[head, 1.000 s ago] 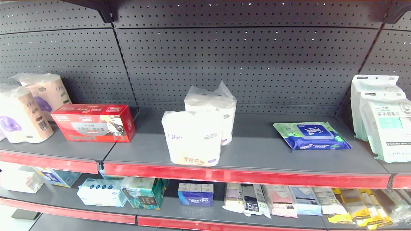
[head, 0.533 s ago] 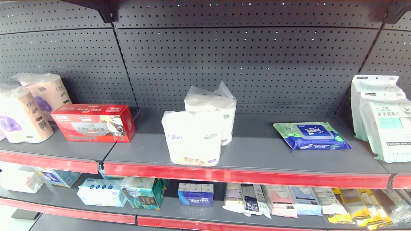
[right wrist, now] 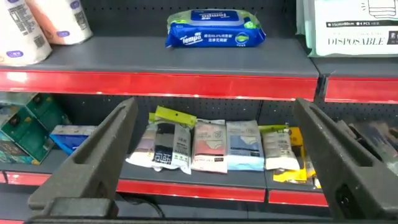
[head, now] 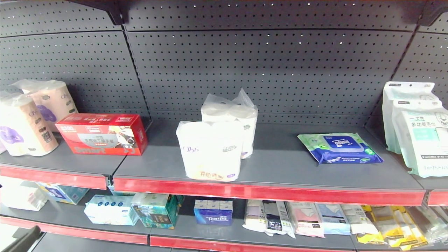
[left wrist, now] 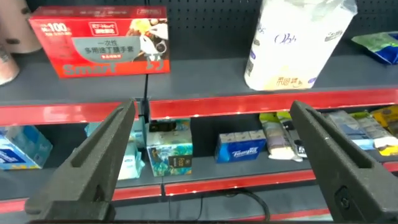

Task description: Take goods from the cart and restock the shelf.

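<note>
- My left gripper (left wrist: 212, 111): jaws wide apart, nothing between them, facing the red front edge of the shelf (head: 266, 193).
- My right gripper (right wrist: 214, 106): jaws wide apart too, empty, facing the same red edge.
- Upper board, head view: white roll pack (head: 210, 151) upright at centre front. A second roll pack (head: 238, 112) stands just behind it at 1 o'clock.
- Red box (head: 103, 134) lies at 9 o'clock of the white roll pack, apart from it. Beige roll packs (head: 28, 119) stand further out at 9 o'clock.
- Blue wipes pack (head: 339, 147) lies flat at 3 o'clock, well apart. White pouches (head: 416, 133) stand upright beyond it.
- Lower board: tissue boxes (head: 154, 210) at 7 o'clock, flat packets (head: 301, 218) at 5 o'clock.
</note>
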Tool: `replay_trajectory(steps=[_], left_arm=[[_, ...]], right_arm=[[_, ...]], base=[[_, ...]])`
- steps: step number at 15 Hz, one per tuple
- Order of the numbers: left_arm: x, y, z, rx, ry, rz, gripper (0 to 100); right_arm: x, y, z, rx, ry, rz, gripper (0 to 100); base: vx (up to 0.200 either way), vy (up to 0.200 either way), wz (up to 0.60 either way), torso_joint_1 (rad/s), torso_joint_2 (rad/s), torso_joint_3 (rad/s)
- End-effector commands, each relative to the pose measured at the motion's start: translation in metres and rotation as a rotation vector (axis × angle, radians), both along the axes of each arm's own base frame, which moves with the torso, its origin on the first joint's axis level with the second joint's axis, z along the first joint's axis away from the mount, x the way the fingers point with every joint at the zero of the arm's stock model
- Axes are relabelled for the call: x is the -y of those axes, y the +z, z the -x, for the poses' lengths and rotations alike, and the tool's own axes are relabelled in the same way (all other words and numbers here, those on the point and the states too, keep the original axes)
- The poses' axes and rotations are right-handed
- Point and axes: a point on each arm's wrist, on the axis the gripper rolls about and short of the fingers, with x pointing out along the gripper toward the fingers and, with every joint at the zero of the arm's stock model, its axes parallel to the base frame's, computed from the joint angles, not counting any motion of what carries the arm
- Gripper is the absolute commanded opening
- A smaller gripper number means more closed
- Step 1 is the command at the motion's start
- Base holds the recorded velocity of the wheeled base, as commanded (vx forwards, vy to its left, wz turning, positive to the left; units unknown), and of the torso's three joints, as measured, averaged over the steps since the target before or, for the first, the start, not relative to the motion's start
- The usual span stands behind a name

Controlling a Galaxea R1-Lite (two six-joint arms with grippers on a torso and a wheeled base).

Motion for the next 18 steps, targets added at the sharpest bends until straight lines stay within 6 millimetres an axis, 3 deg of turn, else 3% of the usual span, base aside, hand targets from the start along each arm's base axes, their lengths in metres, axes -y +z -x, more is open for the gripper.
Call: replay_trajectory(steps=[1,3,7,10,16,18], left_arm=[[0.004,0.017,-0.046,-0.064,0.0,-0.005,100],[0.006,0.018,-0.083,-0.087,0.022,-0.005,100],[0.006,0.008,-0.119,-0.181,0.04,-0.01,100],[0.005,0.003,-0.125,-0.214,0.045,-0.012,100],[-0.007,0.001,-0.132,-0.239,0.133,-0.008,100],[-0.021,-0.004,-0.129,-0.26,0.231,-0.002,100]], right_arm=[[0.0,0.0,0.0,-0.002,0.001,-0.001,100],[0.0,0.0,0.0,-0.002,0.001,-0.001,100],[0.0,0.0,0.0,0.0,0.004,0.0,100],[0.0,0.0,0.0,0.0,0.004,0.002,100],[0.0,0.0,0.0,0.0,0.004,-0.001,100],[0.0,0.0,0.0,0.0,0.002,-0.001,100]], base=[[0.0,0.0,0.0,0.0,0.0,0.0],[0.0,0.0,0.0,0.0,0.0,0.0],[0.0,0.0,-0.45,0.004,0.0,0.001],[0.0,0.0,-0.6,0.015,0.0,-0.001],[0.0,0.0,0.0,0.0,0.0,0.0],[0.0,0.0,0.0,0.0,0.0,0.0]])
